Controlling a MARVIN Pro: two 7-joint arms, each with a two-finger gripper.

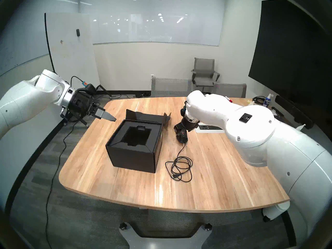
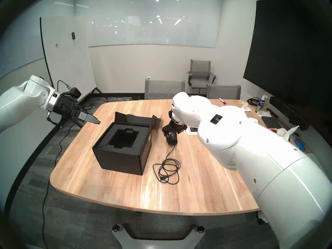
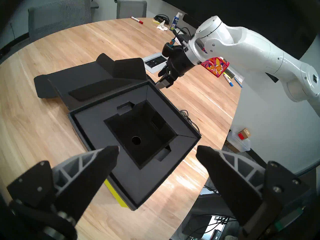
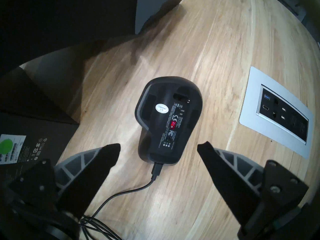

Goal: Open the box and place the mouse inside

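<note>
From the head camera's left eye, the box (image 1: 133, 145) stands open on the wooden table (image 1: 206, 180), its flap lid (image 1: 149, 117) folded back behind it. A black foam insert lines it, and the square recess in the middle holds nothing. The left gripper (image 1: 109, 117) hangs in the air off the box's far left corner, touching nothing. The right gripper (image 1: 181, 133) points steeply down over the mouse (image 1: 182, 136), which lies on the table just right of the box; from here the two merge into one dark shape. The mouse's cable (image 1: 179, 166) runs toward the near edge and ends in a loose coil.

The head camera's right eye shows the same layout, with the recess bare.

In the left wrist view, the left gripper's fingers (image 3: 97, 168) stand wide apart with only air between them, above the box's near corner. The recess is empty down to a round hole in its floor.

In the right wrist view, the mouse lies upside down, labelled underside up. Its long axis runs from the top of the picture toward the gripper, cable end nearest the fingers (image 4: 102, 158). These are spread wide on either side of that end, clear of the mouse and gripping nothing. A power and data panel (image 4: 277, 113) is set in the tabletop beside it.
</note>
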